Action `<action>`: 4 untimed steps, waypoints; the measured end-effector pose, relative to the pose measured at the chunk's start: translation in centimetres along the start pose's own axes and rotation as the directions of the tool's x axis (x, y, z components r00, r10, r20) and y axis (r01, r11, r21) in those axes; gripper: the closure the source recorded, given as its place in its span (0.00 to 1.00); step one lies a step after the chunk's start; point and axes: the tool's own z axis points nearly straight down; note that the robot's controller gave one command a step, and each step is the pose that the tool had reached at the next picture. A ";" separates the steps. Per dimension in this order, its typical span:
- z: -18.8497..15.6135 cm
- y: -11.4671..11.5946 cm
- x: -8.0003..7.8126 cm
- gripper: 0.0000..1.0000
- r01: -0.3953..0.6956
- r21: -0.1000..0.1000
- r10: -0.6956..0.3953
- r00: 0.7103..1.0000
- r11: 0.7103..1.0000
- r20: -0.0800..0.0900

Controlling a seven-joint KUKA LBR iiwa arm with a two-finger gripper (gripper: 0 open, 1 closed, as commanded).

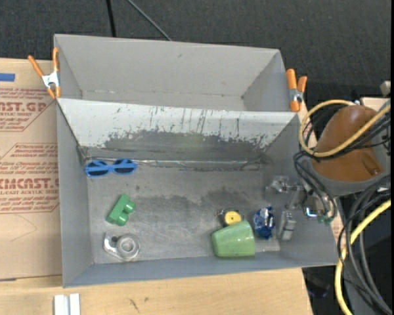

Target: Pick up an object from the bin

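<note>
Red print runs in level lines on the cardboard sheet (20, 149) left of the bin. It reads in part "CAST.GP" and, in smaller letters, "CAST ACRYLIC SHEET". The rest is cut off or too small to read.

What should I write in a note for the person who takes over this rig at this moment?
Gripper: low inside the bin, at its right side; open or shut cannot be told.
Nearest things: small blue thing just beside the gripper, then the light green lump and the small yellow piece.
Further left: green block, silver ring, blue glasses-shaped piece near the back wall.
Done: arm is down in the bin.
Left: no thing is seen lifted; one still must be grasped and taken out.
</note>
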 end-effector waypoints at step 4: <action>2.5 0.6 0.2 1.00 -0.094 0.001 0.094 0.996 0.996 0.000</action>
